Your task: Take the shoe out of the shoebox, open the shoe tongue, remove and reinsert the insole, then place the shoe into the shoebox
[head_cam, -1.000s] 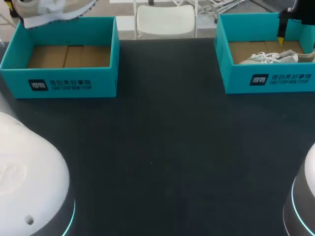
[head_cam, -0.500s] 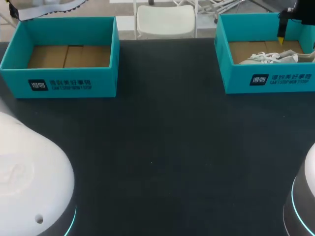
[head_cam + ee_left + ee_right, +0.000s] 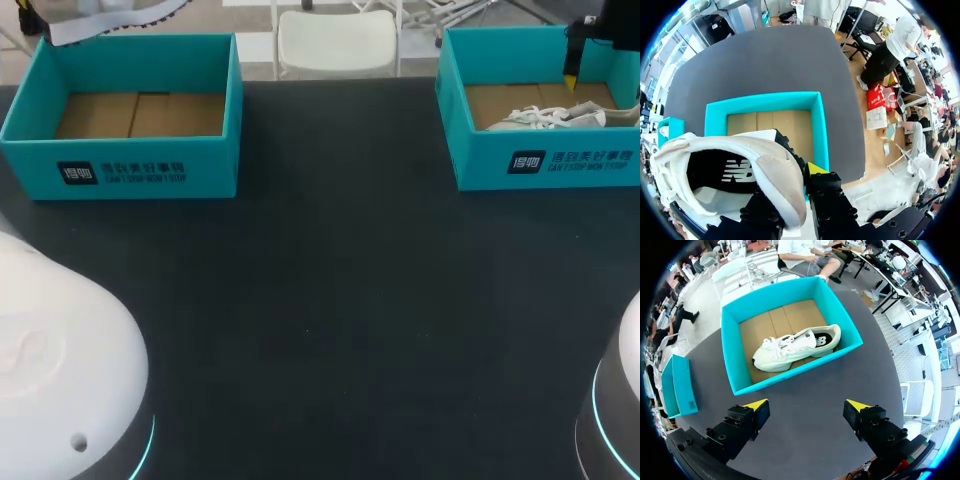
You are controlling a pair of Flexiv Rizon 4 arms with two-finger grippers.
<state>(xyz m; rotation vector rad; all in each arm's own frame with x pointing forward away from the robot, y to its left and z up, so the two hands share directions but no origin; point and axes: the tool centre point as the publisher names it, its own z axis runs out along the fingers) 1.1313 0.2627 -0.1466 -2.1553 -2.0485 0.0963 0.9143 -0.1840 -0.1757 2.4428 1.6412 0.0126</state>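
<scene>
1. Lifted shoe (image 3: 730, 165): off the desk, hanging over the empty left shoebox (image 3: 817, 125), opening turned toward the wrist camera, dark insole in place.
2. Left claw (image 3: 797, 172): closed on the shoe's heel collar, one finger inside the opening and one outside. Only one yellow tip shows past the collar.
3. Step in hand, as I judge it: the take-out. The shoe is clear of the box but not yet set down, and the tongue and insole work is not begun.
4. To do it well:
   - Hold the pinch firm, since the grip has only the collar and the toe end hangs free and may swing.
   - Carry the shoe past the near box wall before lowering.
   - Land it sole-down on the bare desk (image 3: 330, 300) between the boxes, opening up, so the other arm can get at the tongue.
5. Right claw (image 3: 806, 407): spread wide with nothing between the tips, poised high over the right shoebox (image 3: 732, 355), where a second shoe (image 3: 795, 347) lies on its sole.
6. View differences:
   - The head view catches only a sliver of the lifted shoe's sole at its far left edge; the grip shows in the left wrist view alone.
   - The head view shows one yellow tip of the right claw; its open span shows only in the right wrist view.
   - The head view best shows the free landing area between the boxes.
</scene>
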